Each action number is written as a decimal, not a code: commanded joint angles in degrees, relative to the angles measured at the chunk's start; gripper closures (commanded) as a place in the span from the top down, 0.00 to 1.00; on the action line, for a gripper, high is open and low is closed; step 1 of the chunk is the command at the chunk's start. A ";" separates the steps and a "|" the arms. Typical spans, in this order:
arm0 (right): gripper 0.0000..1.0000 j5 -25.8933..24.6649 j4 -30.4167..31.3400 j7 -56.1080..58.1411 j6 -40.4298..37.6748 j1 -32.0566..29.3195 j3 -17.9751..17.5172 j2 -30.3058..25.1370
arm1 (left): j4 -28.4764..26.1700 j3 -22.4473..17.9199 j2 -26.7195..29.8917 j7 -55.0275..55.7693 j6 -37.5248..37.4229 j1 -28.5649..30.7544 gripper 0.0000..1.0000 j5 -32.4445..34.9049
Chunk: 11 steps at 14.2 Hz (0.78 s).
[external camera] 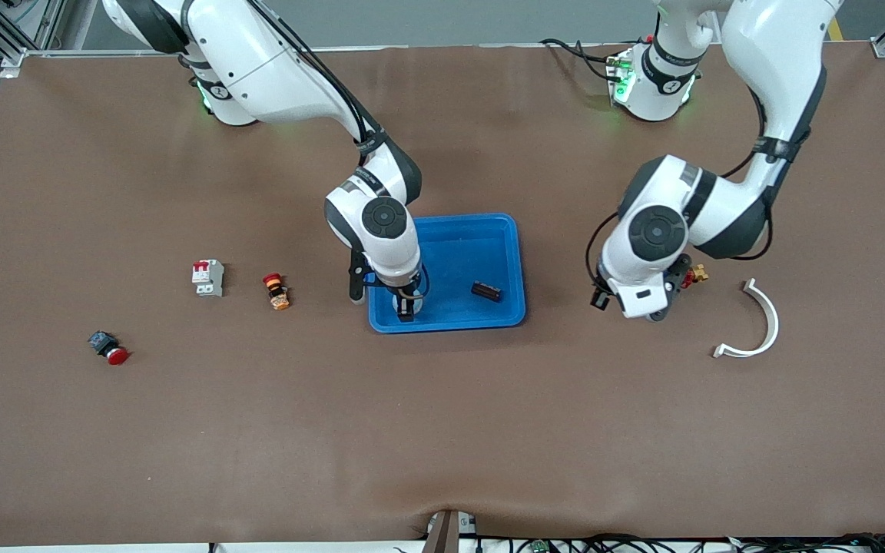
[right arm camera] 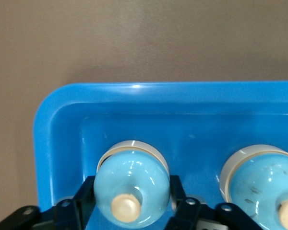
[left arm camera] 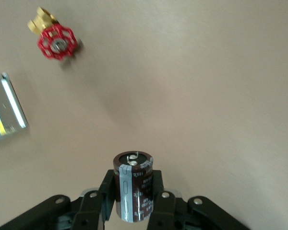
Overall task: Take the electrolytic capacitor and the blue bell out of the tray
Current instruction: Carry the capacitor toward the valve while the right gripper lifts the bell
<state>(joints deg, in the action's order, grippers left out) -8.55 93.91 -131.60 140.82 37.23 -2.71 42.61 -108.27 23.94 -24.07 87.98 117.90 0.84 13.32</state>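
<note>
Our right gripper (right arm camera: 132,203) is down in the tray (external camera: 488,230), at the corner nearest the front camera on the right arm's end, and its fingers (right arm camera: 81,201) are closing on the blue bell (right arm camera: 132,179). A second bell (right arm camera: 261,175) of the same kind sits just beside those fingers, close enough that a crooked lift could knock it. The bell's dome is smooth and rounded, so we judge it could slip out of the fingers or roll as it rises, and the raised rim just ahead of the fingers could catch it on the way out.

Our left gripper (left arm camera: 133,203) hangs over the bare counter (external camera: 442,430) at the left arm's end, well apart from the tray, its fingers (left arm camera: 165,203) clamped on the capacitor (left arm camera: 133,184), which lies sideways between them. If we let go from up here, it could fall and roll toward the red valve (left arm camera: 55,38) or the curved white piece (external camera: 757,326).

A small dark part (external camera: 486,290) also lies in the tray.
</note>
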 commanded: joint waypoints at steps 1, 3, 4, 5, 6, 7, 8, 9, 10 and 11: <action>0.01 -4.89 -0.93 -0.94 0.07 0.74 0.34 0.81 | -6.59 0.85 4.11 -7.70 -0.22 3.28 0.00 0.21; 0.00 -5.16 -0.93 -0.06 -0.28 1.35 0.34 0.81 | -9.41 0.85 5.34 -13.15 -0.22 6.18 0.00 0.21; 0.00 -4.99 -1.01 1.34 -0.37 1.53 0.34 0.63 | -10.64 0.85 5.61 -15.18 -0.13 7.23 0.00 0.21; 0.00 -4.73 -1.36 1.78 -0.63 1.62 -0.01 0.46 | -12.39 0.85 5.70 -16.86 0.22 8.20 0.00 0.30; 0.00 -4.20 -2.85 1.44 -1.16 1.71 -0.45 0.37 | -14.50 0.85 5.96 -17.92 1.18 8.65 0.00 0.91; 0.00 -3.76 -3.99 1.44 -2.38 1.71 -1.67 0.20 | -16.08 0.85 6.23 -19.15 2.58 9.26 0.00 1.35; 0.00 -3.41 -5.48 1.44 -4.74 1.53 -2.21 0.11 | -17.58 0.85 6.32 -20.55 3.90 10.66 0.00 2.31; 0.00 -2.80 -7.85 1.70 -7.64 1.53 -2.38 0.02 | -18.72 0.85 6.40 -21.70 5.13 11.98 0.00 3.63; 0.00 -2.27 -10.04 2.05 -10.71 1.53 -2.47 0.02 | -19.52 0.85 6.32 -22.40 6.19 12.34 0.00 4.42; 0.00 -2.18 -12.16 3.88 -13.44 1.44 -2.56 0.02 | -20.14 0.85 6.14 -22.67 7.42 12.52 0.00 4.52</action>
<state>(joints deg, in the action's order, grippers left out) -11.95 86.35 -130.09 132.53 38.87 -4.96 42.52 -125.26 24.03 -20.23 66.69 122.85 12.03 16.48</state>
